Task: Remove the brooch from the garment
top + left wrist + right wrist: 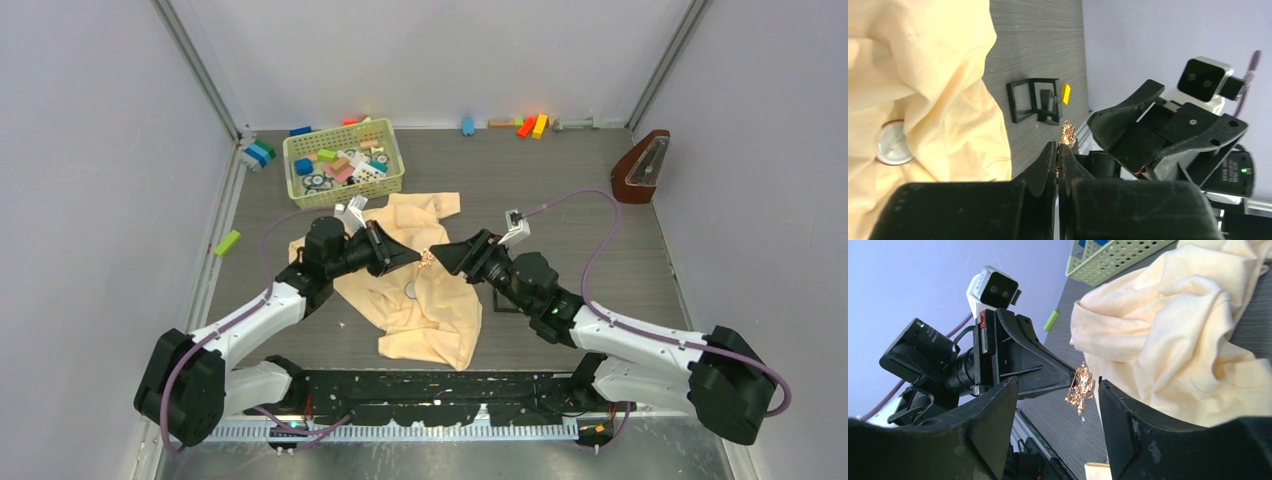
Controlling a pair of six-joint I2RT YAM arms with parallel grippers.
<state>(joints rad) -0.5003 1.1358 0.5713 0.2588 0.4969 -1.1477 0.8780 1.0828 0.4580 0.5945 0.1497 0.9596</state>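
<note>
Dark grey wood-grain tabletop [560,220] fills the floor of a pale-walled enclosure, and the two arms meet over its middle. Between them is the brooch [427,257], a tiny coppery-gold, glinting ornament. It is pinched at the very tips of the left gripper [415,257], whose fingers are pressed together on it. From the right wrist, the brooch [1080,390] hangs off that tip in the air, with bare table behind it and a gap to the cloth. From the left wrist, it [1068,134] juts just past the closed fingertips [1054,150].

Facing it, the right gripper [445,255] has its jaws spread apart, one to either side of the brooch, and neither touches it; it grips nothing.

Beneath and around both claws lies the garment [430,300], a crumpled pale-yellow piece spread on the table. A small round disc [411,290] sits on its folds near the left gripper.

Farther back, a light-green perforated basket [330,194] holds coloured blocks and stands just behind the garment. A lone green block [227,242] lies at the left edge. More coloured blocks [532,126] line the rear wall, and a brown metronome [642,165] stands in the right rear corner.
</note>
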